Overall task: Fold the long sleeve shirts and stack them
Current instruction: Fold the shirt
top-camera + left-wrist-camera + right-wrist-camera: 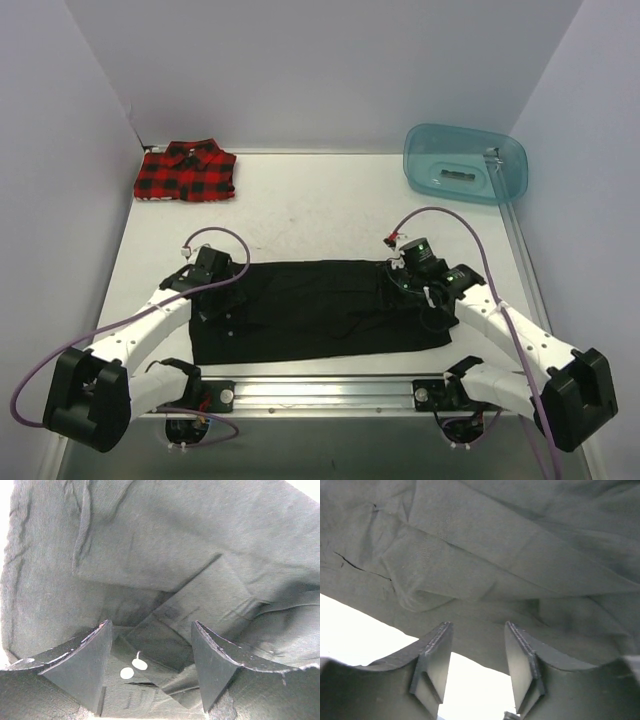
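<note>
A black long sleeve shirt point(320, 310) lies flat as a wide rectangle near the table's front edge. My left gripper point(212, 288) is down on its left end. In the left wrist view this gripper point(151, 625) stands open, with creased black cloth point(150, 545) and two small white buttons point(133, 668) between its fingers. My right gripper point(415, 278) is at the shirt's right end. It point(478, 625) is open too, and the black shirt's edge point(495, 545) runs across its fingertips over white table point(360, 630). The red-and-black plaid shirt point(186, 172) lies folded at the back left.
A translucent teal tub point(465, 162) stands at the back right corner. Grey walls close in the table point(320, 205) on the left, back and right. A metal rail point(320, 385) carrying both arm bases runs along the front edge.
</note>
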Available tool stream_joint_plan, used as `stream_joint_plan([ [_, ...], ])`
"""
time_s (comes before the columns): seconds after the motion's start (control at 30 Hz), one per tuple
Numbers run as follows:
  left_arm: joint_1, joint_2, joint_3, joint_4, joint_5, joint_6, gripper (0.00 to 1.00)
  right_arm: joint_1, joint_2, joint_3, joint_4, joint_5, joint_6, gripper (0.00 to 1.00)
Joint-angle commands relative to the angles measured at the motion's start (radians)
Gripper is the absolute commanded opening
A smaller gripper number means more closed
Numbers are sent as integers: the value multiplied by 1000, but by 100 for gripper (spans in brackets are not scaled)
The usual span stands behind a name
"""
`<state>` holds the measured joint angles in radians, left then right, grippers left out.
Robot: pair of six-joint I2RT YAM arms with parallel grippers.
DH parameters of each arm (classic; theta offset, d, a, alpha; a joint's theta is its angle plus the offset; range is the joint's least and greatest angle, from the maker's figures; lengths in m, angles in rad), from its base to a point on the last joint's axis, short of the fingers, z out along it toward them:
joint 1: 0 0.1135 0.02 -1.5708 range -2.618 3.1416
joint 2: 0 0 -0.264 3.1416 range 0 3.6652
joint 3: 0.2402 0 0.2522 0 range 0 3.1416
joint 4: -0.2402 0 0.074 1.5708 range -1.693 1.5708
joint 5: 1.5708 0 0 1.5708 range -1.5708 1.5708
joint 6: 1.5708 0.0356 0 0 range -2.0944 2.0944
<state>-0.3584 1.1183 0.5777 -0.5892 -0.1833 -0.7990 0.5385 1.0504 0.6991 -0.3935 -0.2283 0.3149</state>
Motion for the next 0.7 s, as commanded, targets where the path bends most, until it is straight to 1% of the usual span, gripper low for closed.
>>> stream_joint_plan([
  [0.0, -2, -17, 33, 40, -4, 4, 73, 9, 81, -58, 93, -80, 52, 44],
  [0.07, -2, -8, 37, 40, 2, 3, 73, -1, 126, -79, 114, -80, 108, 41],
  [0.13, -1, -9, 37, 40, 5, 3, 73, -29, 175, -131, 171, -85, 145, 33],
  [0.2, -1, -18, 34, 40, 4, 4, 73, -61, 200, -168, 234, -127, 186, 30],
  [0.3, -1, -29, 39, 34, -4, 14, 73, -150, 215, -204, 225, -131, 217, 28],
  [0.37, 2, -34, 45, 16, -21, 15, 73, -164, 198, -198, 194, -102, 211, 27],
  [0.43, 4, -44, 54, 9, -27, 24, 73, -155, 142, -176, 136, -95, 188, 27],
  [0.5, 6, -54, 69, 3, -25, 37, 73, -103, 61, -133, 104, -86, 187, 27],
  [0.57, 6, -67, 80, -1, -21, 41, 74, -54, 16, -81, 101, -71, 203, 28],
  [0.6, 6, -72, 83, -3, -19, 46, 74, -10, -10, -64, 107, -63, 219, 29],
  [0.67, 6, -83, 88, -1, -16, 46, 75, 20, -18, -32, 134, -62, 257, 31],
])
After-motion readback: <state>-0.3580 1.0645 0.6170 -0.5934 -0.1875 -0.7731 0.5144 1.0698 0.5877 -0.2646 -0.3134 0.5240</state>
